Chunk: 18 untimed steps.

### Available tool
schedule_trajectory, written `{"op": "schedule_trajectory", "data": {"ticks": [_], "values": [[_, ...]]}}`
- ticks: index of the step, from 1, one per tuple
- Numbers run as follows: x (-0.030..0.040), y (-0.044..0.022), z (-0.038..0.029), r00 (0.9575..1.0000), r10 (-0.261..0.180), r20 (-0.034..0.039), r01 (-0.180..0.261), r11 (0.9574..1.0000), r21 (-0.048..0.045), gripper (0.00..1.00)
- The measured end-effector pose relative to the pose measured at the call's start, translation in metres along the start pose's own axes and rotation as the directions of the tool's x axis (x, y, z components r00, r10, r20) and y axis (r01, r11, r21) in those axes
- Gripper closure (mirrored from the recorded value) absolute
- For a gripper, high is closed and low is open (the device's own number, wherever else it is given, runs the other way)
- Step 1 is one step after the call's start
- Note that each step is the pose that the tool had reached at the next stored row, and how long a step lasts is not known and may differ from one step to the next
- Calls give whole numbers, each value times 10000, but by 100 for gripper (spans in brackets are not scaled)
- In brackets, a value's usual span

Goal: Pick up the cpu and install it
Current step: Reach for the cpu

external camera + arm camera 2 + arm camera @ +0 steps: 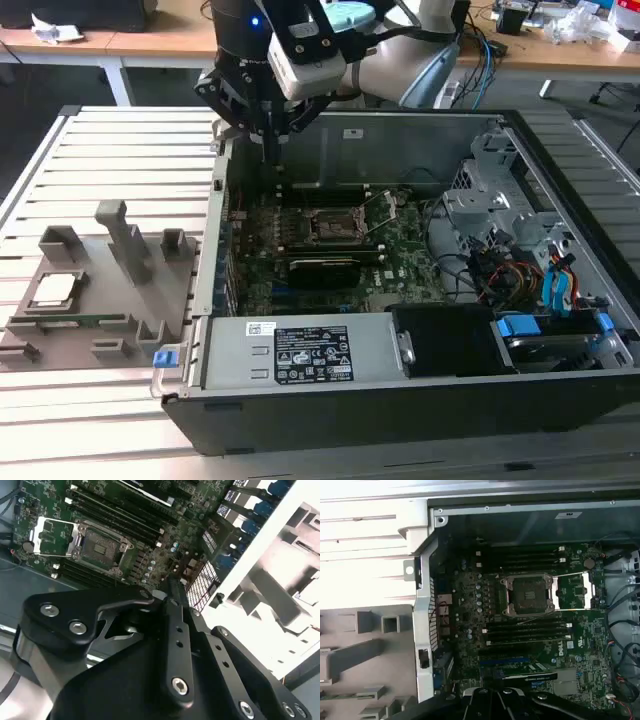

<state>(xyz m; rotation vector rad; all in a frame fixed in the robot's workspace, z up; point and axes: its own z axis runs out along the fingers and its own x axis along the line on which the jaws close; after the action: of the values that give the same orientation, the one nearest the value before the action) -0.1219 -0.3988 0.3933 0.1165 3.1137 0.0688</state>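
Observation:
The cpu [55,290], a small silvery-beige square, lies in a recess of the grey fixture plate [115,325] at the exterior view's left, outside the computer case. My gripper [270,148] hangs above the case's rear corner nearest the fixture, well away from the cpu. Its fingers [173,592] are pressed together with nothing between them. The dark socket [335,228] on the motherboard stands uncovered, its metal frame swung aside; it is also seen in both wrist views [529,595] [100,547].
The open black computer case [400,410] takes up the middle and the exterior view's right. It holds a power supply [310,352] at the front, a drive cage [500,200] and cables. Upright blocks [125,240] rise from the fixture plate. A slatted white table [100,150] lies beneath.

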Motion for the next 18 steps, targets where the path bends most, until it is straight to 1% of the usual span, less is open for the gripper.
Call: {"op": "schedule_trajectory", "data": {"ticks": [1,2,3,5,6,7,8,9,10,11,12,13,14,15,18], "values": [[64,-5,-2,10000,1,1,-1,10000,0,89],[203,-15,-5,10000,-1,7,1,10000,-1,89],[306,-23,-8,10000,0,12,0,10000,-1,89],[404,-30,-11,10000,1,12,-1,10000,-1,89],[466,-35,-12,10000,0,12,0,10000,-1,89],[550,-41,-14,10000,1,12,-1,10000,-2,89],[617,-46,-16,10000,0,12,0,10000,-2,89],[657,-49,-17,10000,-1,12,1,10000,-2,89],[712,-53,-19,10000,0,11,0,10000,-1,89],[800,-60,-21,10000,0,12,0,10000,-1,89],[845,-63,-22,10000,-1,12,1,10000,-1,89],[939,-70,-24,10000,1,12,-1,10000,-1,89],[981,-73,-26,10000,0,12,0,10000,-1,89],[1067,-80,-28,10000,0,13,0,10000,-1,89],[1205,-90,-32,10000,0,12,0,10000,-1,89]]}}
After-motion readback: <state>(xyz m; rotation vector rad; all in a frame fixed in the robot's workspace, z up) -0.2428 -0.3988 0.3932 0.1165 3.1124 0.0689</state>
